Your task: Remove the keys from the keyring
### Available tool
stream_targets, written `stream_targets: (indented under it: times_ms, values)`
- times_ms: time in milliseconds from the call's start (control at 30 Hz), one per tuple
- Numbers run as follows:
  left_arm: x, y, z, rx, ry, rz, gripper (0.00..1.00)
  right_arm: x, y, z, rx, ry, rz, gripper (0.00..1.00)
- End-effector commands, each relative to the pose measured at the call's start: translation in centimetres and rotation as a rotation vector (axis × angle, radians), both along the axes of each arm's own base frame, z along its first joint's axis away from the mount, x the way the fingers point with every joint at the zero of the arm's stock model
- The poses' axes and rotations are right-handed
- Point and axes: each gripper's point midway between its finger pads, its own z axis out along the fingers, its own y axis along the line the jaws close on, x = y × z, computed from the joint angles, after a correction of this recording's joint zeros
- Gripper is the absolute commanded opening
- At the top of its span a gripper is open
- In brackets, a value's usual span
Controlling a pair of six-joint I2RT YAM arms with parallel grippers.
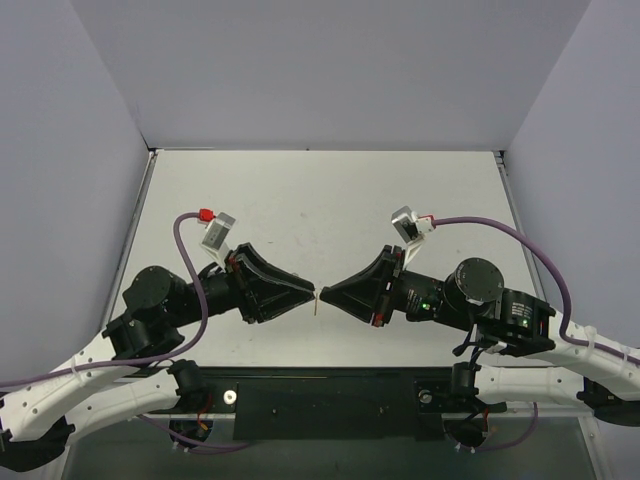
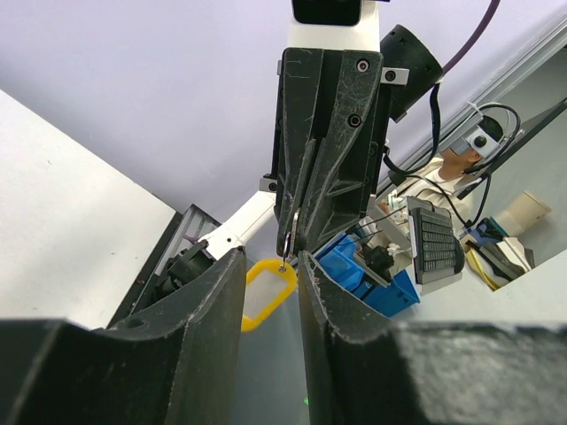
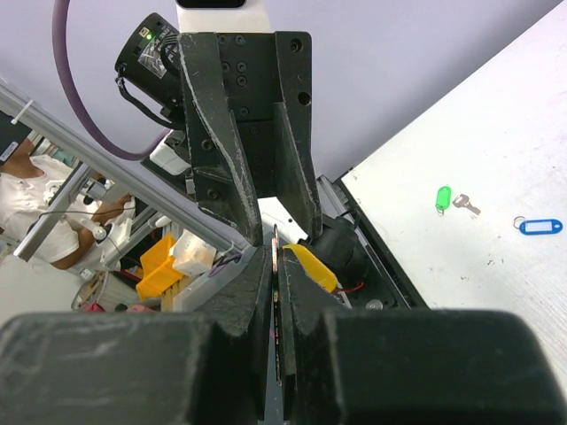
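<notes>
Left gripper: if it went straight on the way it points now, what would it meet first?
Probably the yellow key tag, hanging just before the open left gripper from the key that the right gripper clamps; behind it, that gripper's tips.

Scuffed black left tool [image 1: 310,293] and right tool [image 1: 325,294], white links [image 1: 60,375], purple cables [image 1: 190,290]

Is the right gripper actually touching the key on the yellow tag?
Touching. In the right wrist view the right gripper is shut on the thin key, seen edge-on between its fingers. The yellow tag shows just beyond the tips.
</notes>
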Motion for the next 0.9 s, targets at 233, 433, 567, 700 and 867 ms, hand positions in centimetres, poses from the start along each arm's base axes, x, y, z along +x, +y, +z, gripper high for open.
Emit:
stream_targets:
  times_ms: [233,433,567,700,867]
  values:
    - [-0.7,-0.3,1.6,-0.066,-0.024,-0.045,0.28,0.2,-0.2,2.1,0.085,-0.012,-0.017,0.0]
    - [-0.8,-0.7,1.2,-0.032,-0.017,-0.06,0.0,0.2,-0.1,1.6,0.069,-0.009,-0.015,0.0]
    - [-1.2,-0.5,1.2,0.041,-0.049,-0.076,0.0,0.4,-0.4,0.7,0.023,-0.009,-0.026,0.0]
    - [-1.7,-0.4,-0.1,0.172,-0.085,-0.102,0.0,0.5,-1.1,0.0,-0.011,-0.012,-0.041,0.0]
    - [-2.9,0.4,-2.4,0.347,-0.129,-0.174,0.0,0.4,-1.8,-0.2,-0.045,-0.026,-0.043,0.0]
